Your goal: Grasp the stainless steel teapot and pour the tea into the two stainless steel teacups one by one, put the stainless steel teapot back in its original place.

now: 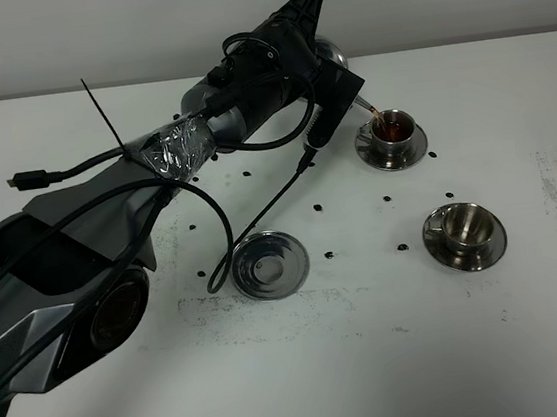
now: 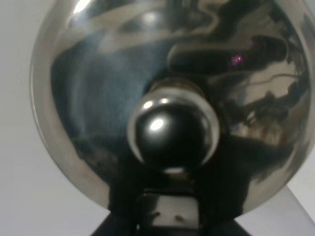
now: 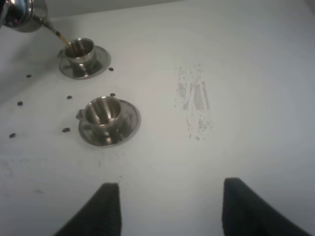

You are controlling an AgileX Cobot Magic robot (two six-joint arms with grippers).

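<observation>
Your left gripper (image 2: 170,214) is clamped on the stainless steel teapot (image 2: 88,98), which is held tipped above the white table (image 1: 396,356). Its spout (image 3: 51,28) sends a thin brown stream into the far teacup (image 1: 392,131), which already holds dark tea. The near teacup (image 1: 463,227) sits empty on its saucer. The large saucer (image 1: 270,264) lies bare, well apart from both cups. Your right gripper (image 3: 172,211) hangs above the table, its fingers spread and empty.

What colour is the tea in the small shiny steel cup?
The tea is reddish brown, clearest in the exterior high view.
</observation>
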